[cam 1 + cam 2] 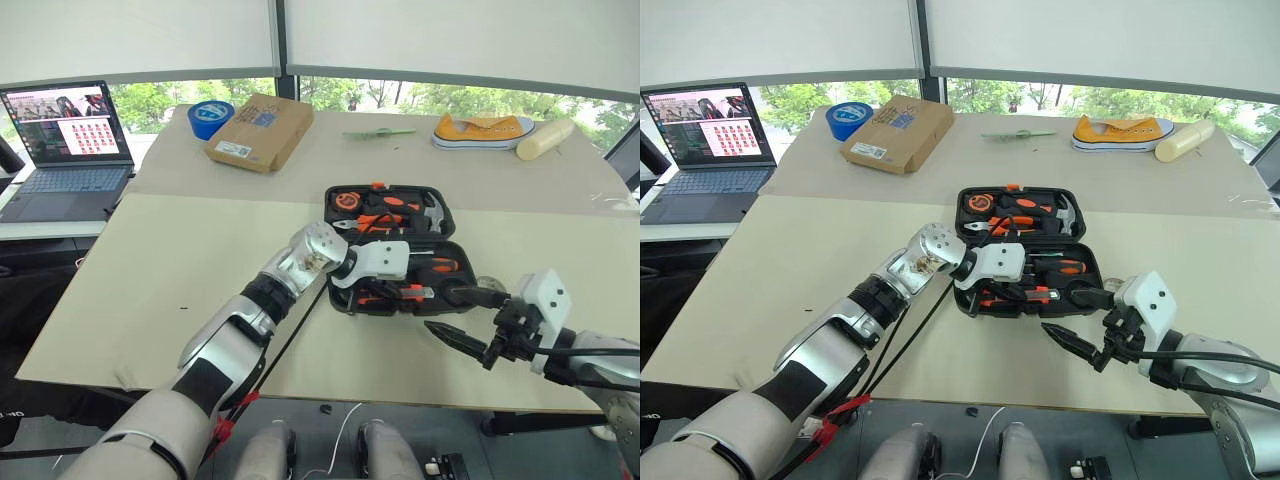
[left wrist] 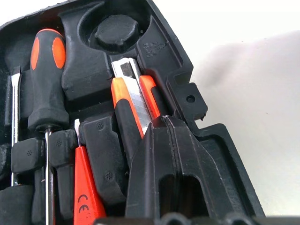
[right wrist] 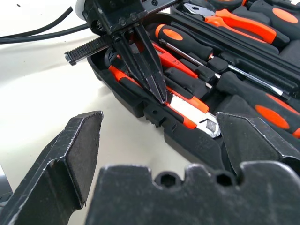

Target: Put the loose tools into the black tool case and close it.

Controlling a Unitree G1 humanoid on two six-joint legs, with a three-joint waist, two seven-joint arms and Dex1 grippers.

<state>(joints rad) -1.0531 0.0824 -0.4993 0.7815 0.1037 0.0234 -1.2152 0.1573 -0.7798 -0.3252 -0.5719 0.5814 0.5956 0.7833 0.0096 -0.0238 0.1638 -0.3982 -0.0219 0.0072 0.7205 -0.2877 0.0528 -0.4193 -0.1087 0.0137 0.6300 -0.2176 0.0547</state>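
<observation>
The black tool case (image 1: 962, 205) lies open on the table, both halves flat. In its near half rest two orange-and-black screwdrivers (image 3: 187, 44) (image 3: 262, 101), a slim orange tester screwdriver (image 2: 86, 187) and the orange-black utility knife (image 2: 136, 93). My left gripper (image 2: 161, 122) is shut, and its joined tips (image 3: 159, 96) rest on the knife in its recess near the case's front edge. My right gripper (image 1: 465, 315) hovers open and empty at the case's front right corner. A small greyish tape ring (image 1: 487, 283) lies on the table just right of the case.
Orange-handled pliers (image 1: 385, 205) and a hammer (image 1: 435, 210) sit in the far half of the case. Further back are a cardboard box (image 1: 260, 130), a blue tape roll (image 1: 210, 117), a yellow shoe (image 1: 485, 130) and a cream cylinder (image 1: 545, 138). A laptop (image 1: 70, 150) stands far left.
</observation>
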